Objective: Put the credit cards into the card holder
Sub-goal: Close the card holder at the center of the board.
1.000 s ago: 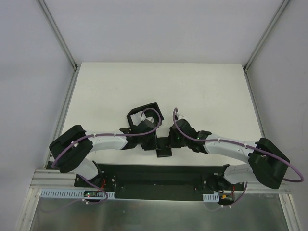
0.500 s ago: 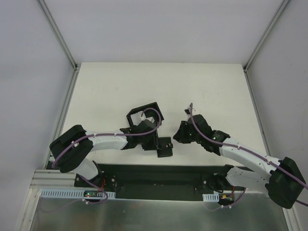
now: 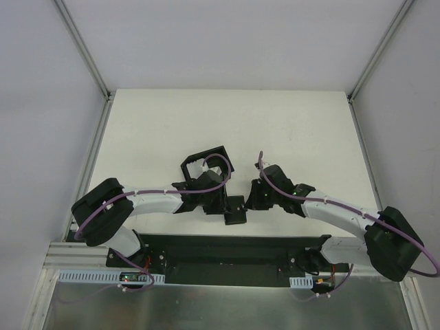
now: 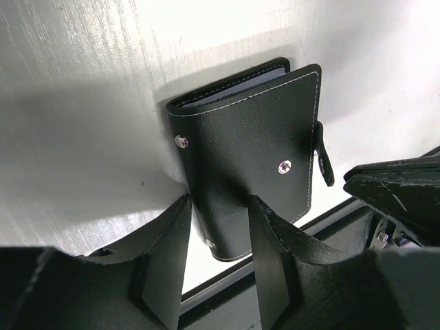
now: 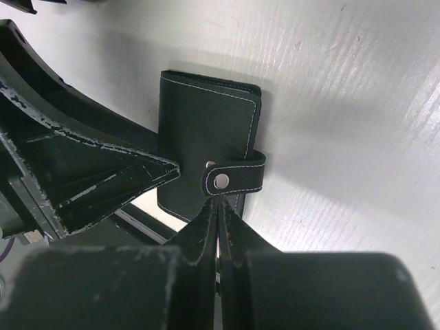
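The card holder (image 3: 236, 212) is a black wallet, folded shut and lying flat near the table's front edge. In the left wrist view the card holder (image 4: 247, 151) has its near corner between the parted fingers of my left gripper (image 4: 218, 199). In the right wrist view the snap tab (image 5: 234, 177) is wrapped over the card holder (image 5: 206, 124). My right gripper (image 5: 218, 201) is shut, its tips right at that tab, holding nothing. Pale whitish credit cards (image 3: 195, 167) show inside the black box, partly hidden by the left arm's cable. From above, the left gripper (image 3: 221, 204) and right gripper (image 3: 251, 199) flank the wallet.
The black open-topped box (image 3: 220, 150) stands just behind the left wrist. A black mounting strip (image 3: 227, 247) runs along the near table edge, right below the wallet. White walls and metal rails bound the table on three sides.
My right gripper swung away to the right, then came back to the wallet's tab and is shut. The left fingers have spread a little wider around the wallet.
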### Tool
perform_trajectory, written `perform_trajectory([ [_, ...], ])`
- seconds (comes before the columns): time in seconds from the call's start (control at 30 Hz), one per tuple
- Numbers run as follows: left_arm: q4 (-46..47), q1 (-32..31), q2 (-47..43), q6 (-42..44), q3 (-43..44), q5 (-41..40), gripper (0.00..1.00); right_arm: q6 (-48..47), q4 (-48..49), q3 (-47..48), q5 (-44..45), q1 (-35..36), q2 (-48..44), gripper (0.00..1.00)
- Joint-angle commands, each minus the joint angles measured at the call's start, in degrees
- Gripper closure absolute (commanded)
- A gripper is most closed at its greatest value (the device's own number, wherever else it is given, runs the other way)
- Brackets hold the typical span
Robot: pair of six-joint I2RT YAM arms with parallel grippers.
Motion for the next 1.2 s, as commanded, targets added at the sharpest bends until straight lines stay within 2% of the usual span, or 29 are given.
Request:
perform_trajectory([
  [0.0,-2.9,-0.5,0.9,1.3,1.0,-1.3,0.62,0.2,2.0,1.5,-1.3,0.0,1.5,0.99],
  [0.53,-2.9,-0.4,1.2,1.3,1.4,-1.1,0.63,-0.7,5.0,3.3,-4.1,0.0,6.9,1.0],
  [1.17,-2.9,-0.4,0.2,1.1,0.7,-1.8,0.63,-0.5,3.6,2.5,0.4,-1.4,1.8,0.98],
])
